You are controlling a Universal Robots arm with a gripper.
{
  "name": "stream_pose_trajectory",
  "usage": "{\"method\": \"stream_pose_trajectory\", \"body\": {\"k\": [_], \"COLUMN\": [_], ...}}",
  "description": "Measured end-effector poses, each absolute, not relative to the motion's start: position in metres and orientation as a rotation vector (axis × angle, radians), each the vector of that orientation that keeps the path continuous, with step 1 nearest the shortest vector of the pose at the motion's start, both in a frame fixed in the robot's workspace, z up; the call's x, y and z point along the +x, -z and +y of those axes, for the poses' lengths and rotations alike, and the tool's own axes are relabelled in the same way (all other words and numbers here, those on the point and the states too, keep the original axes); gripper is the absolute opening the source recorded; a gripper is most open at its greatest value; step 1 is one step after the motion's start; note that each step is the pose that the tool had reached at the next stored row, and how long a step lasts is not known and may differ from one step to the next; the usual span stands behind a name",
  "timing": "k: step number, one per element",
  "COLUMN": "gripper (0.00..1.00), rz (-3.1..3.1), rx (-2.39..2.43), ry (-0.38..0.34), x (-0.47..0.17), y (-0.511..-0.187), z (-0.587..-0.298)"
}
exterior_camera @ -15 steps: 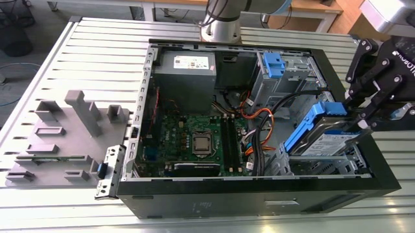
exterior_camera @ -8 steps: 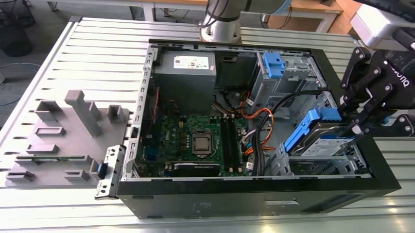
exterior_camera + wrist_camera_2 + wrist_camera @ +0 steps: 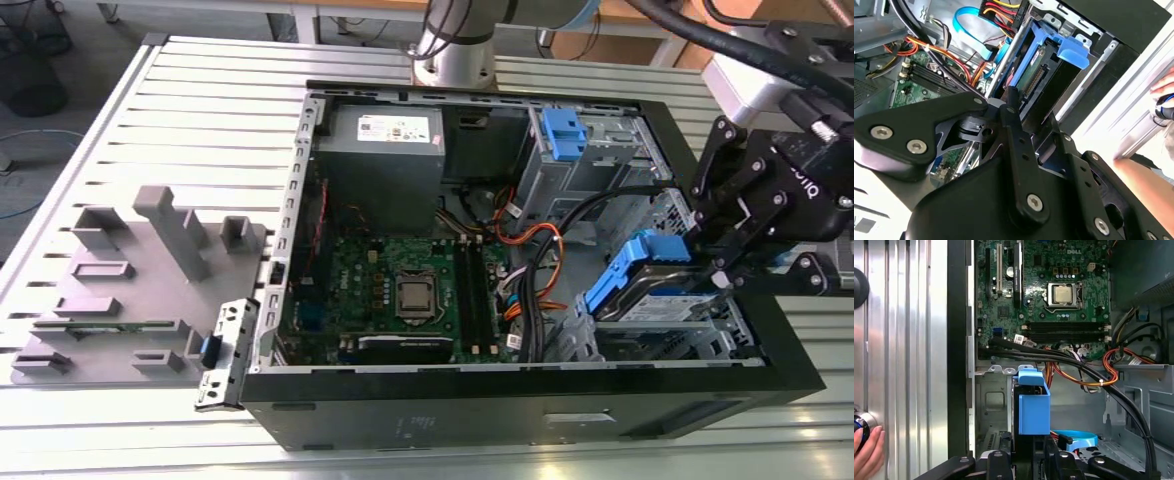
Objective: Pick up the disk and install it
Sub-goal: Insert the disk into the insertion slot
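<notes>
Holds the disk (image 3: pixel 654 295) between the closed fingers (image 3: pixel 1000 465) of the gripper (image 3: pixel 721 275), with the blue frame standing up from them in the first wrist view. Carries it tilted inside the open computer case (image 3: pixel 534 425), at the metal drive cage (image 3: pixel 674 335) in the case's corner on the exterior view's right, well apart from the motherboard (image 3: pixel 400 290). Looks like the install step: picked up, not yet lying seated in the cage. Cannot tell whether the drive's lower edge touches the cage. Calls for keeping the drive square to the slot and off the cables (image 3: pixel 527 300) beside it. Worth minding a person's hand (image 3: pixel 866 452) on the bench (image 3: pixel 200 120) near the case.
</notes>
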State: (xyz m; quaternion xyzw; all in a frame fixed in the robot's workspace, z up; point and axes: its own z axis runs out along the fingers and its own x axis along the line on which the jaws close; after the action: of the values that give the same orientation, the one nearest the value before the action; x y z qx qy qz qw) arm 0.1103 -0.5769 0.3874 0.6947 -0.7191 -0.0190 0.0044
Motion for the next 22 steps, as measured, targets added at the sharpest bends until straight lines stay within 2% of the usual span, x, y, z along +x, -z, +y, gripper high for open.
{"method": "stream_pose_trajectory", "body": {"k": [22], "gripper": [0.35], "rz": [-2.243], "rx": [2.166], "ry": [0.035], "x": [0.11], "y": [-0.351], "z": [-0.577]}}
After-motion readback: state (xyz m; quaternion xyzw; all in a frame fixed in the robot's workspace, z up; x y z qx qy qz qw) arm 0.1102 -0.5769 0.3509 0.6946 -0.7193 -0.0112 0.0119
